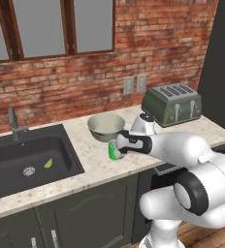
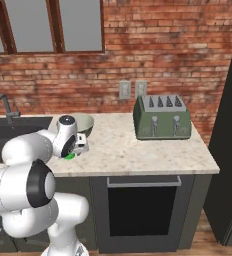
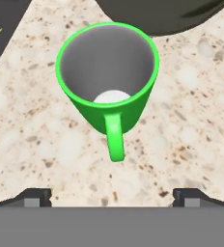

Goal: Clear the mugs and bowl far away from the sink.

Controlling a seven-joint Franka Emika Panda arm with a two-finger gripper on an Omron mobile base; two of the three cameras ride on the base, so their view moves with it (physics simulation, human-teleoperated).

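Note:
A bright green mug point(image 3: 108, 72) stands upright on the speckled counter, its handle pointing toward my hand. My gripper point(image 3: 112, 195) hovers just above it, open, with one dark fingertip point(image 3: 36, 196) on either side of the handle and nothing between them. From the base, the mug point(image 1: 113, 151) point(image 2: 68, 156) sits near the counter's front edge, partly covered by the gripper point(image 1: 119, 147) point(image 2: 78, 147). The pale grey-beige bowl point(image 1: 106, 125) point(image 2: 86, 123) point(image 3: 157, 14) rests right behind the mug. The dark sink point(image 1: 27, 162) point(image 2: 10, 131) lies to the left.
A green toaster point(image 1: 172, 104) point(image 2: 162, 118) stands at the counter's right end by the brick wall. The faucet point(image 1: 15, 125) point(image 2: 2, 106) rises behind the sink, where a small yellow-green piece point(image 1: 48, 163) lies. An oven point(image 2: 143, 202) sits under the counter.

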